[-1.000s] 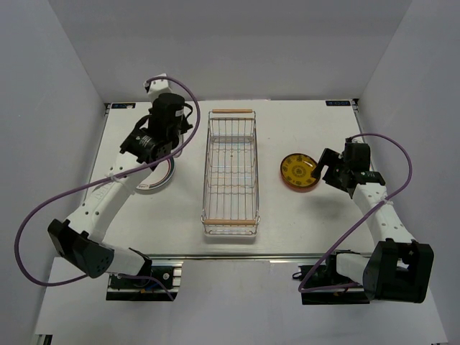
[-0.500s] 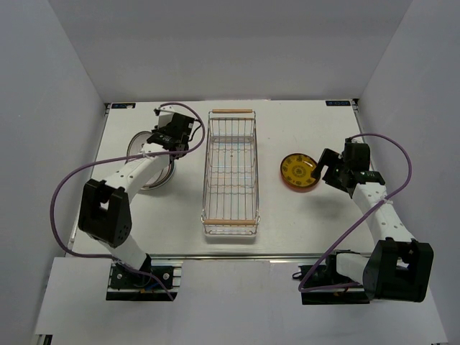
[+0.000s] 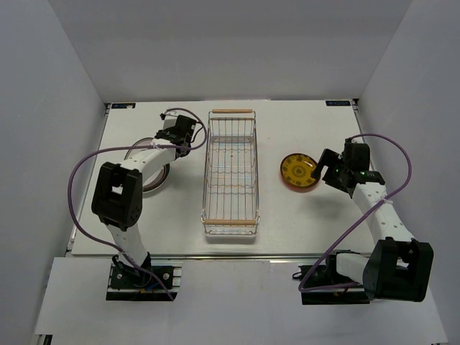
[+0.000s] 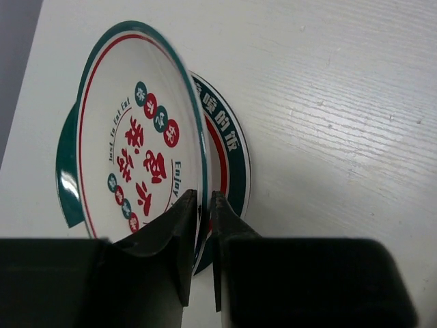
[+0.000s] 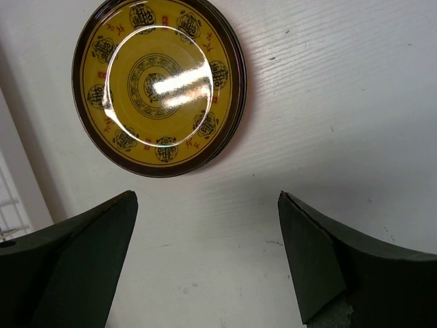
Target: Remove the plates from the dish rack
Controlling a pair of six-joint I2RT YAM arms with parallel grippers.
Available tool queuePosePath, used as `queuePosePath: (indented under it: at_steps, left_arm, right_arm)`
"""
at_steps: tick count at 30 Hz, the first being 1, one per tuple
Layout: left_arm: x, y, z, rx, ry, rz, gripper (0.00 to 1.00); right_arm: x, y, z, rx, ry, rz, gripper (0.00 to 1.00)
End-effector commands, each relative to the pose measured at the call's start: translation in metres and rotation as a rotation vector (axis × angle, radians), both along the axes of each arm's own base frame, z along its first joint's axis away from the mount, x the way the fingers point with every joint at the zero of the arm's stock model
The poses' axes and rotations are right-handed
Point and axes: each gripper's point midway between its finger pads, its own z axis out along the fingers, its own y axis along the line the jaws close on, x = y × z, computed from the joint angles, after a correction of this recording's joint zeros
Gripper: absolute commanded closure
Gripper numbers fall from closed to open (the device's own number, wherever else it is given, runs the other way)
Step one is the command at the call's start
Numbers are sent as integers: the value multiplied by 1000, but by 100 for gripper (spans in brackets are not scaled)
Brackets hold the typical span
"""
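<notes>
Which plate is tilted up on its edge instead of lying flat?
The green-rimmed white plate pinched by the left gripper; the plate beneath it and the yellow plate lie flat.

I see the rack [image 3: 230, 222] in the middle of the table [image 3: 302, 223]. At its 9 o'clock, a tilted plate [image 4: 136, 143] leans over a flat plate [image 4: 229, 154]; at 3 o'clock lies a lone plate [image 3: 300, 172].

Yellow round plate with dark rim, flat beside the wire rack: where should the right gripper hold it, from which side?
Probably take the yellow round plate by its raised rim, on the edge facing the open right gripper, coming low from the right. It lies flat, so only the rim offers a hold.
</notes>
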Motion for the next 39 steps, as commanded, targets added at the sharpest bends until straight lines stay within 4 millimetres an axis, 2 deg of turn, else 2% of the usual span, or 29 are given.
queuePosePath:
  at_steps: [1, 2, 7, 8, 14, 20, 21, 22, 24, 25, 28, 31, 32, 35, 39]
  left_arm:
    - [3, 2, 10, -22, -8, 24, 74]
    - [1, 2, 10, -23, -1, 26, 67]
    - [-7, 0, 14, -66, -4, 40, 54]
    - [-9, 0, 20, -77, -19, 43, 47]
    - [-26, 4, 40, -117, -66, 57, 36]
    - [-44, 5, 82, -205, -173, 59, 15]
    - [-45, 3, 88, -226, -188, 51, 9]
    - [-50, 2, 103, -258, -227, 39, 2]
    - [-55, -2, 119, -312, -275, 21, 2]
    - [-64, -1, 134, -345, -331, 6, 2]
    - [-84, -1, 159, -427, -442, -32, 2]
    - [-100, -7, 172, -500, -507, -94, 2]
    - [-113, -7, 178, -526, -538, -115, 2]
    - [-137, -9, 177, -580, -561, -146, 2]
    - [-156, -7, 167, -618, -564, -154, 2]
  right_arm:
    - [1, -2, 4, -13, -5, 5, 11]
    - [0, -3, 4, -13, -3, 4, 11]
    - [0, -2, 6, -11, -8, 2, 11]
    - [0, -2, 7, -12, -11, 4, 11]
    - [-1, -1, 11, -10, -21, 3, 11]
    - [-2, -7, 18, -35, -40, -23, 11]
    - [-2, -8, 17, -34, -37, -26, 11]
    - [-2, -9, 19, -37, -43, -31, 11]
    - [-3, -9, 20, -41, -46, -35, 11]
    - [-3, -10, 20, -44, -46, -36, 11]
    - [-4, -12, 21, -47, -51, -48, 11]
    - [-4, -12, 25, -51, -66, -54, 11]
    - [-4, -13, 30, -51, -88, -58, 11]
    - [-6, -14, 40, -52, -134, -70, 11]
    - [-11, -16, 48, -50, -180, -90, 11]
